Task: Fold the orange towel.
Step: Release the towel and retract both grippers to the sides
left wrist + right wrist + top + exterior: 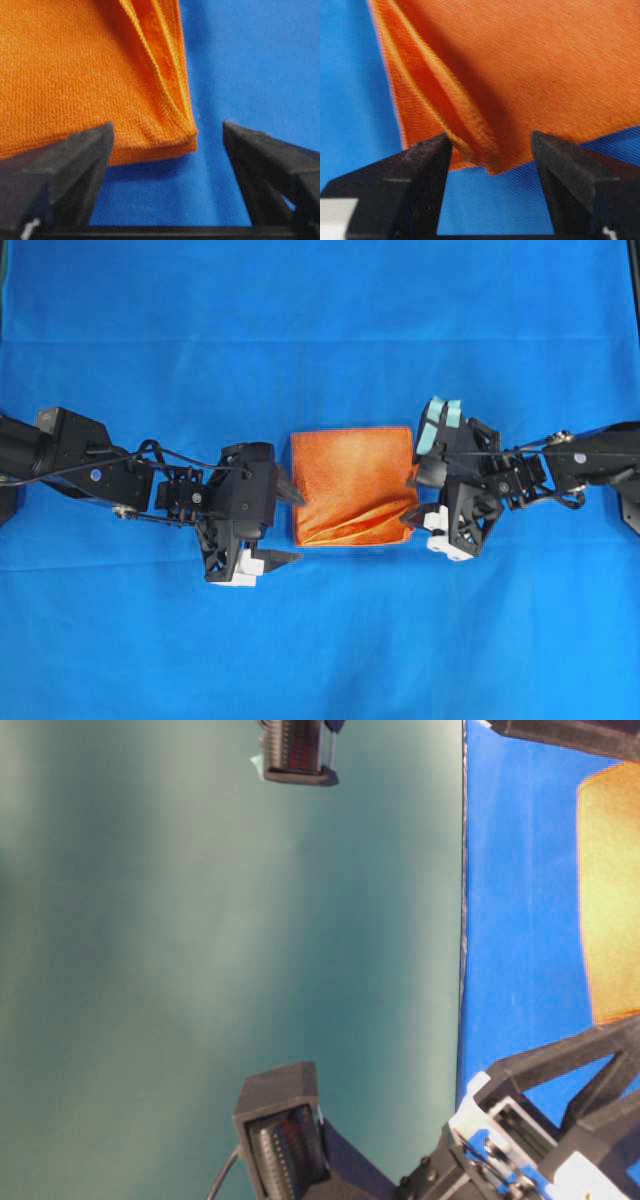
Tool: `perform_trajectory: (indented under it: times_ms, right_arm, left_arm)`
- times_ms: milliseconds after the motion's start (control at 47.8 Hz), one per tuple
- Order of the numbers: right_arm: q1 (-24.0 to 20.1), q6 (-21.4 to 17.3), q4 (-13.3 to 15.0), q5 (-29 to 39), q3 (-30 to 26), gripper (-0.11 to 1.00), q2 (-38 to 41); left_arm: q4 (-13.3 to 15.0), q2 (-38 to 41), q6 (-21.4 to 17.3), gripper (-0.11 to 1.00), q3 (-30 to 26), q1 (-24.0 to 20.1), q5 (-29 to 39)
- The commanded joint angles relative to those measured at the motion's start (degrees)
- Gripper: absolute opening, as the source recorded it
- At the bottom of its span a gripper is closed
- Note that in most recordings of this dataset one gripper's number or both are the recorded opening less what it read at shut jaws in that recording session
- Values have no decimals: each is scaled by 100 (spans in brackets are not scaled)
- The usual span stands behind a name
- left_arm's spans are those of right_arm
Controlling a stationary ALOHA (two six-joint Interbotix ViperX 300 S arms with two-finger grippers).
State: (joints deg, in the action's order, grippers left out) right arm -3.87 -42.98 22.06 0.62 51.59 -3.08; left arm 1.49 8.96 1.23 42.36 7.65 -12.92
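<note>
At middle of blue cloth (pixel 320 330) lies orange towel (pixel 352 486), already folded to thick pad, layered hems at near edge, some wrinkles at near right corner. Left gripper (pixel 288 525) just beside towel's left side, jaws spread, holding nothing. Right gripper (pixel 412 496) at right side, jaws also spread, empty. Judgement: fold looks laid; best to back both grippers straight away, without dragging layers.

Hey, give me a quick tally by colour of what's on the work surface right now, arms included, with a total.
Orange: 1, the orange towel, folded
Blue: 1, the blue cloth covering the surface
Black: 2, the left gripper and the right gripper, fingers apart on both
Total: 4
</note>
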Motion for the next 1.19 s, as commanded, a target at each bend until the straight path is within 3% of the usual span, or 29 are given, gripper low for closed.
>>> perform_trajectory:
  times_ms: [0, 167, 293, 523, 711, 878, 1171]
  right_arm:
    - [-88, 26, 18, 105, -158, 62, -378]
    - [-158, 44, 88, 536, -176, 62, -1178]
    - [-158, 44, 272, 940, -141, 62, -1819]
    - [-158, 35, 888, 1573, 62, 62, -2997]
    - [-141, 35, 1107, 1881, 360, 62, -3981]
    - [-123, 35, 1362, 1969, 835, 62, -4843]
    - [220, -18, 1389, 1714, 1881, 62, -6223]
  left_arm:
    - [0, -396, -35, 88, -53, 18, 105]
    - [0, -1143, -35, 77, 35, 18, 782]
    - [0, -1775, -44, 75, 185, 18, 1134]
    - [0, -3085, -88, 75, 844, -53, 1178]
    - [-9, -4263, -97, 75, 1521, -237, 1178]
    - [-18, -5449, -176, 75, 2127, -519, 1230]
    - [-9, -7330, -387, 75, 3234, -1011, 1257]
